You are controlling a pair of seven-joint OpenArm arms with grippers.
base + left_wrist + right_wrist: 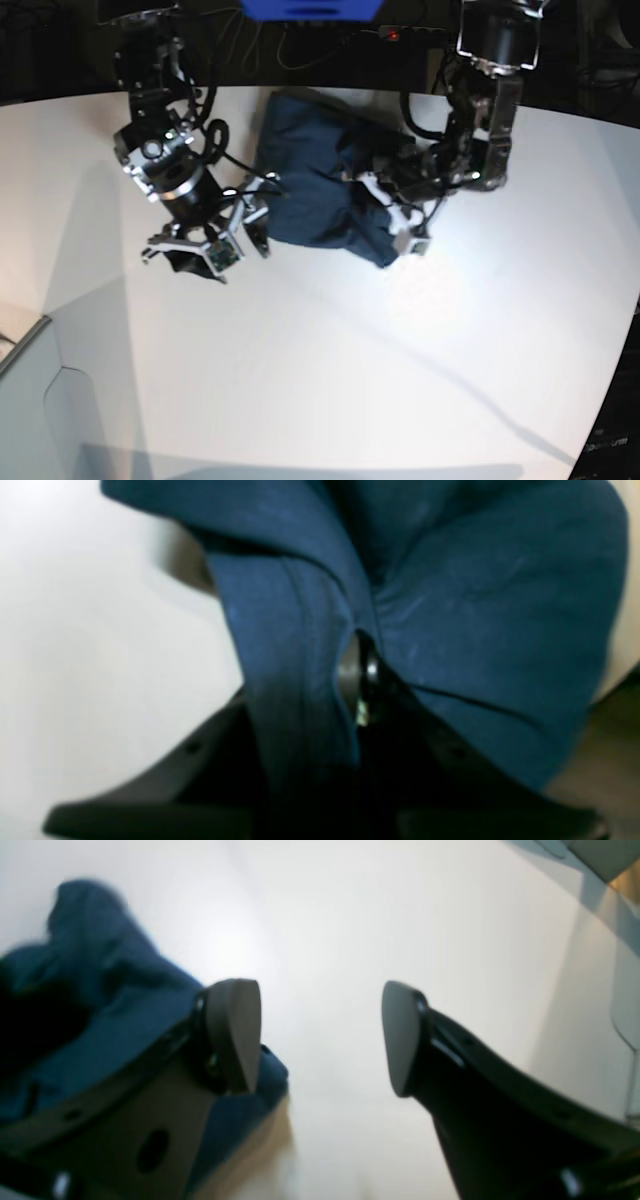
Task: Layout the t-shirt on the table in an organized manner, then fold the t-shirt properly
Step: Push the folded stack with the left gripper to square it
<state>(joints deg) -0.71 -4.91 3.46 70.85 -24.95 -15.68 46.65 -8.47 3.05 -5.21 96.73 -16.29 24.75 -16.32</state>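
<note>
T-shirt [310, 190], dark navy blue cotton, lies bunched in a crumpled heap at the far side of the smooth white matte table [330, 360]. Left gripper [357, 680] has its jaws clamped on a thick fold of the t-shirt; several layers may be pinched together, so lifting could raise a wad rather than one edge. Right gripper [320, 1035], just beside the t-shirt, stands with jaws apart and empty; a pull by one gripper alone could drag the heap.

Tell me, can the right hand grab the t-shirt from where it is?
Probably yes. The right hand is open with nothing between its fingers, and the t-shirt lies right beside one finger.
</note>
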